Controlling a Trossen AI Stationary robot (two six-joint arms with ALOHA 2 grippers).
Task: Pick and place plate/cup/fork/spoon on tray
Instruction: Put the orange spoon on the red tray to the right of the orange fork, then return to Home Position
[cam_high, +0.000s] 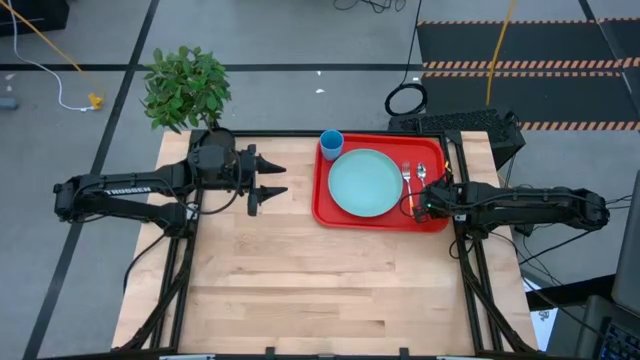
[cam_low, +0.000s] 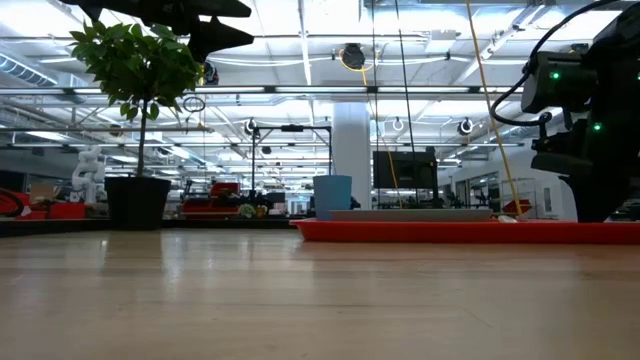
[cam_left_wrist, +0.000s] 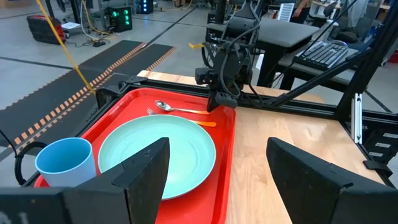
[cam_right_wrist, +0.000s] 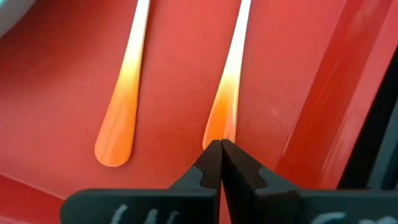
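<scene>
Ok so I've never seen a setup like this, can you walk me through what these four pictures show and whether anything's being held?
It's a two-armed robot at a wooden table. One picture looks straight down, one sits at tabletop height, and two come from cameras on the wrists. On the red tray sit a teal plate, a blue cup, a fork and a spoon. The left gripper waits open beside the tray, holding nothing. The right gripper is shut, its tips pinching the spoon's orange handle end on the tray. A potted plant stands at the table's far corner.

Red tray (cam_high: 322, 190) – pale teal plate (cam_high: 365, 183), blue cup (cam_high: 331, 144), orange-handled fork (cam_high: 407, 180) & spoon (cam_high: 422, 175).
</scene>
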